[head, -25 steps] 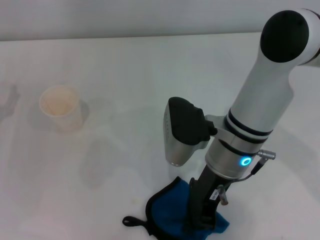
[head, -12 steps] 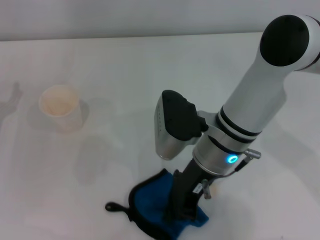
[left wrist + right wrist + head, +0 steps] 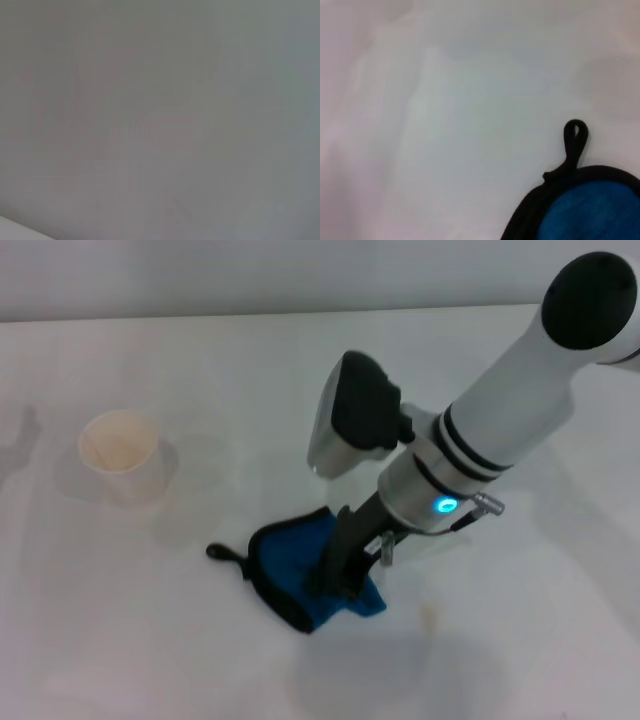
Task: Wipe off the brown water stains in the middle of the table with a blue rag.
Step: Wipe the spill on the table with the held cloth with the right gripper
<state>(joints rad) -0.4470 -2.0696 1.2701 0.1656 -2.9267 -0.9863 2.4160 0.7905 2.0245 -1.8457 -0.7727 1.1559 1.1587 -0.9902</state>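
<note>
The blue rag [image 3: 290,565], soft and black-trimmed, is pressed flat on the smooth white table [image 3: 520,640] near its middle by the right gripper [image 3: 335,580], clenched on it. Open tabletop lies all around; a paper cup [image 3: 122,455] stands well apart.

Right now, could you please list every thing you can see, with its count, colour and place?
blue rag: one, bright blue with black trim and a black loop, near middle of the table, under the right hand.
paper cup: one, white, upright, on the robot's left side.
brown water stains: only a faint tan spot shows, beside the rag.
table: one, white.
right hand: one, black, pressing on the rag.
left hand: not in view.
</note>
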